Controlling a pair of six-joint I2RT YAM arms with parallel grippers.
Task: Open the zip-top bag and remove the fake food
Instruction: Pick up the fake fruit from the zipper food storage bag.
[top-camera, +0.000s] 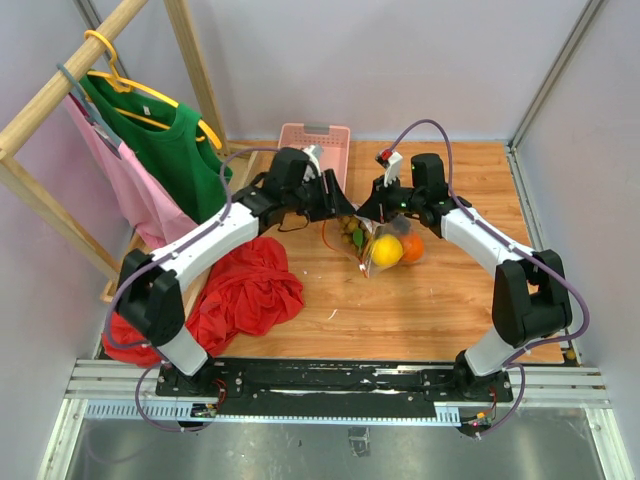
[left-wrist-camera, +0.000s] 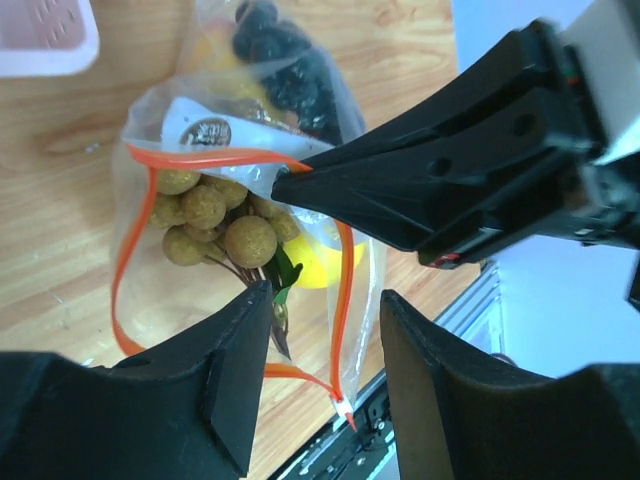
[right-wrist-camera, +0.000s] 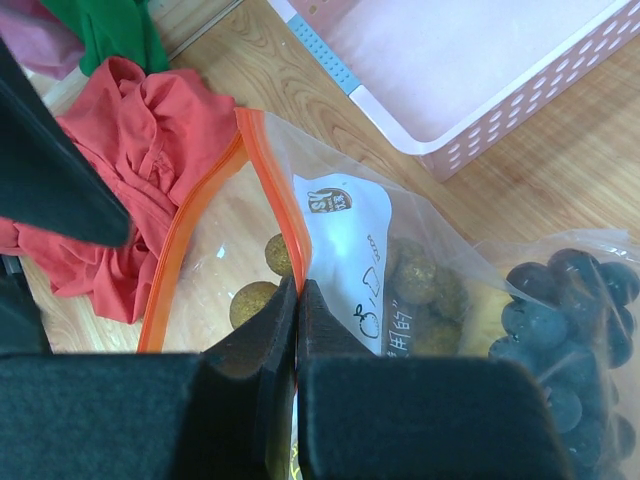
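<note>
Because the right hand (right-wrist-camera: 298, 292) is pressed together on one lip of the zip-top bag (left-wrist-camera: 160, 300), propping its orange-rimmed mouth agape, the left hand (left-wrist-camera: 325, 297) hangs just above that opening with its fingers spread and empty. The tan bunch of the fake food (left-wrist-camera: 248, 240) lies directly below its fingertips, inside the bag on the worktop (left-wrist-camera: 60, 200). To my eye, the left hand should descend straight through the mouth, avoid snagging plastic, close on the bunch and lift while the pinch anchors the bag.

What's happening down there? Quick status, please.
Left end effector open over the mouth. Right end effector shut on rim of zip-top bag. Bag open, fake food inside. Red cloth close by.
</note>
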